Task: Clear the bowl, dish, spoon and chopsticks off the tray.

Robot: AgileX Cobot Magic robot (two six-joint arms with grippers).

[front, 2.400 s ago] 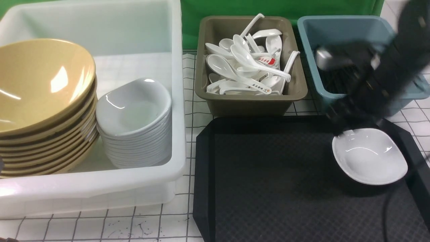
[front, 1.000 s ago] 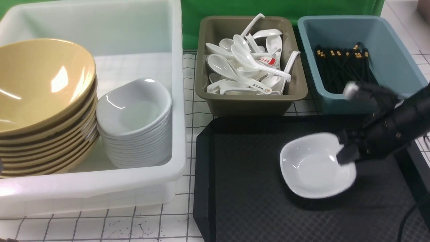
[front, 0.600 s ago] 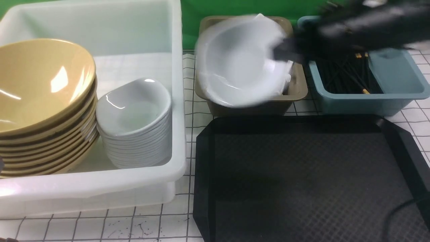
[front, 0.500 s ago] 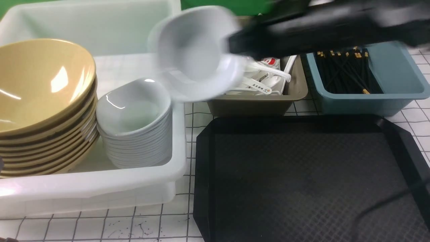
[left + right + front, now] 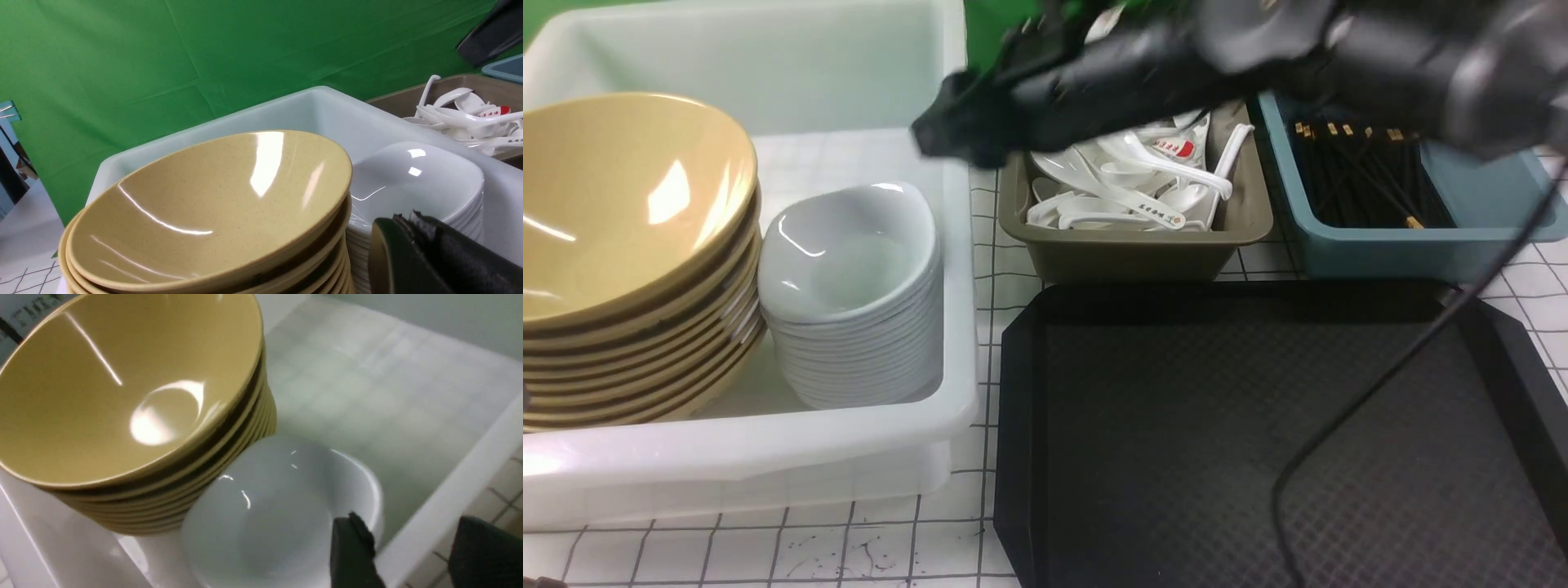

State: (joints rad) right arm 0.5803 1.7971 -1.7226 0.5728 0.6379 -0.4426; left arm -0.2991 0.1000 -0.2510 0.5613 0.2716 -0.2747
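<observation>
Dish now dropped on white stack in white tub, beside yellow bowls; was carried half a second ago. Right gripper jaws apart, empty. Tray bare. Left gripper shut, empty.

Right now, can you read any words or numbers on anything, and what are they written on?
Red label on one spoon in the olive tub: there are marks, too small to read.
Dark print with an orange dot on another spoon's handle: too small to read.
Printed letters past the yellow bowls: partly cut off, hard to read.
</observation>
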